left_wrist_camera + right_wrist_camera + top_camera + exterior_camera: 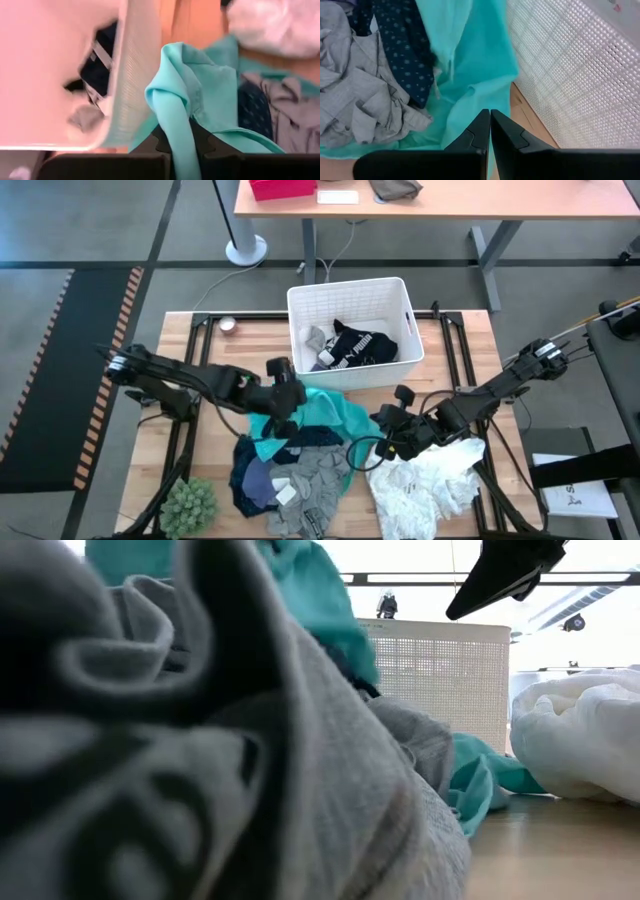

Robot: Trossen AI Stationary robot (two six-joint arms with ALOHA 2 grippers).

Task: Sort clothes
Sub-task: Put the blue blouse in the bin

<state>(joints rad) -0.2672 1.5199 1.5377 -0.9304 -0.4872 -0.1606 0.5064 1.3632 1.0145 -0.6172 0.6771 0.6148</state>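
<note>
My left gripper (290, 415) is shut on the teal garment (325, 415), just in front of the white bin (300, 305). The teal garment lies over a navy patterned garment (255, 480) and a grey one (315, 480) at the table's near middle. A large white garment (430, 480) lies at the near right. A black garment with white print (360, 345) and a grey piece lie in the bin. My right gripper (380, 442) is shut and empty; it hangs between the teal and the white garment, above the teal cloth (470, 60). My left gripper pinches a bunched fold of the teal garment (177, 125) between its two fingers (207, 142); how many layers, I cannot tell. The fold stands up past the fingertips in a ridge. The rest of the garment (220, 85) lies spread over the pile.
A green spiky plant (190, 505) stands at the near left corner. A small round thing (228, 326) lies at the far left by the bin. The bin's perforated wall (570, 75) is close beside my right gripper. Bare wood shows right of the bin.
</note>
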